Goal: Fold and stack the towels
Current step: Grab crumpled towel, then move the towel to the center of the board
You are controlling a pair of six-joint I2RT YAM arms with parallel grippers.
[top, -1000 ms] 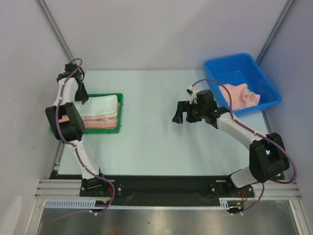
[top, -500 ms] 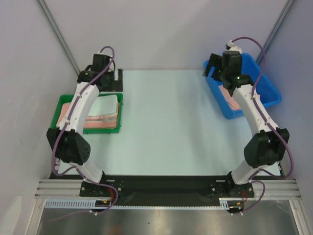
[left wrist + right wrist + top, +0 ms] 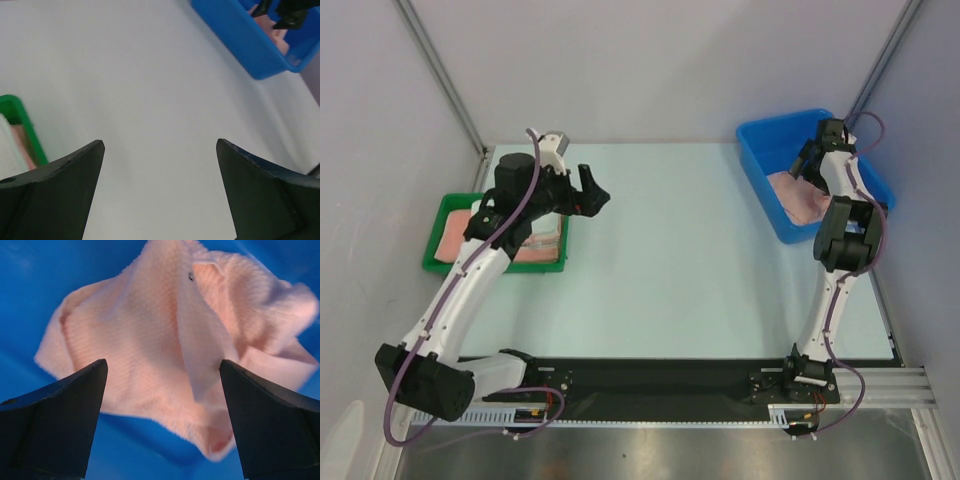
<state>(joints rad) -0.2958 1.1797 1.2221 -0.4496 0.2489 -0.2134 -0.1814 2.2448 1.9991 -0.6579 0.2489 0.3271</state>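
Left claw (image 3: pixel 588 192): spread to its widest with nothing held; it is hung above the bare desk (image 3: pixel 670 260) just right of the green tray (image 3: pixel 495 267), fingers pointed toward the middle.
Right claw (image 3: pixel 162 362): opened just as wide, nothing gripped; it is poised over the blue bin (image 3: pixel 760 185) at the far right, directly above the cloth inside. Whether the fingertips touch the cloth cannot be told.
Pink towel (image 3: pixel 150 340): one salmon terry piece is seen crumpled in the bin, unfolded, with a corner flopped over itself and the blue floor showing all round it.
Folded stack (image 3: pixel 542 238): flat layers are laid in the green tray at the left, pink edges below and a paler cloth on top. The number of layers cannot be counted, as the left arm crosses part of the tray.
Desk surface: no towel is seen lying on it between tray and bin.
Work done: judged well advanced, since several towels are already folded and stacked in the tray.
Work left: at least the pink towel in the bin is to be lifted out, spread on the desk, folded and added to the stack. No second cloth is made out in the bin.
Step in hand: judged to be the pickup of that last towel by the right claw, with the left one held ready to help.
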